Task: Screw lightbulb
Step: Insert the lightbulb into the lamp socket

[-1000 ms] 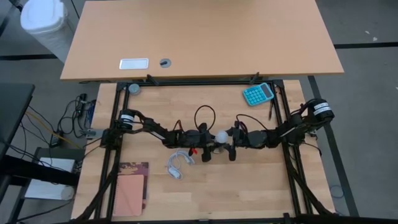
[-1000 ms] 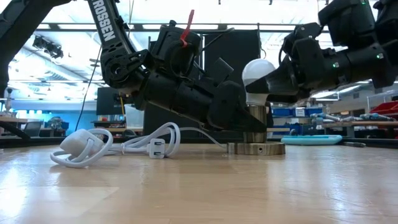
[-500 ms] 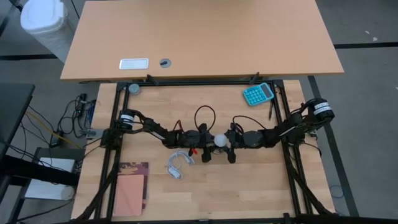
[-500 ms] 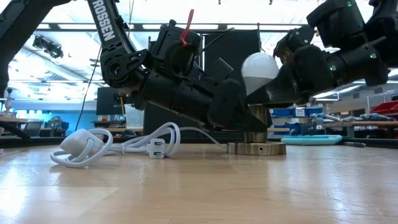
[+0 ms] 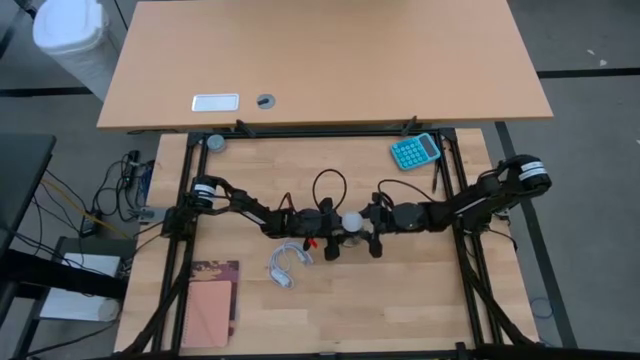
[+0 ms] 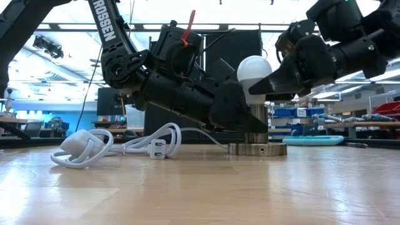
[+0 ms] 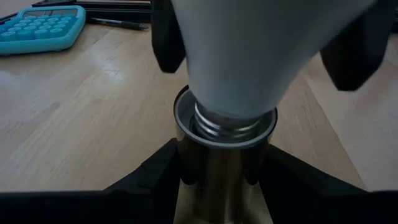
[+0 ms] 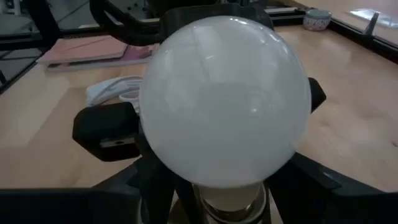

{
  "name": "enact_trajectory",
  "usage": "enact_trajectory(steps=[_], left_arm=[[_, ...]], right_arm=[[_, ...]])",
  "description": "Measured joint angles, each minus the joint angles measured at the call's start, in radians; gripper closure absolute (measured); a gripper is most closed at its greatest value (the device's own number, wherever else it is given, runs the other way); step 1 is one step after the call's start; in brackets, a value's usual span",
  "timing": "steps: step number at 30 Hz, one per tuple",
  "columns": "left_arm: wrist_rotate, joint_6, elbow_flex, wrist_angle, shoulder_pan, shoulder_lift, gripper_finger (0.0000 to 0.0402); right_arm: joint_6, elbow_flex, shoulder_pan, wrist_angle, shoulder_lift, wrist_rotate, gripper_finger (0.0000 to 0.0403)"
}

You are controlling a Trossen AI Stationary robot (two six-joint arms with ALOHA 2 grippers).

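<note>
The white lightbulb stands at the table's middle with its silvery screw cap in the mouth of a brass socket tube. The tube rises from a round base disc that lies on the table. My left gripper comes from the table's left and is shut on the tube. My right gripper comes from the right and is shut on the lightbulb below its globe. My left gripper pinches the socket tube between its two fingers, just under the rim. It comes from the table's left, slanting slightly down. The tube stands upright on its disc. My right gripper pinches the lightbulb's tapered base between its two fingers, below the globe. It comes nearly level from the table's right. The lightbulb stands globe up, its cap in the socket's mouth.
A white cord with a plug lies coiled on the near left side of the socket. A blue calculator and a pen lie at the far right, and a pink notebook at the near left. A raised board covers the far side.
My right gripper has turned a little, still shut on the lightbulb. The globe has tipped a little toward the left arm. My left gripper and the socket have kept still.
</note>
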Motion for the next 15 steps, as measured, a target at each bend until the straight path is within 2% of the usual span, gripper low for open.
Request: enact_trajectory(steps=[15], left_arm=[[0.001,0.002,0.0,0.002,0.0,0.0,0.0211]], right_arm=[[0.027,0.0,-0.001,-0.025,0.012,-0.001,0.0174]])
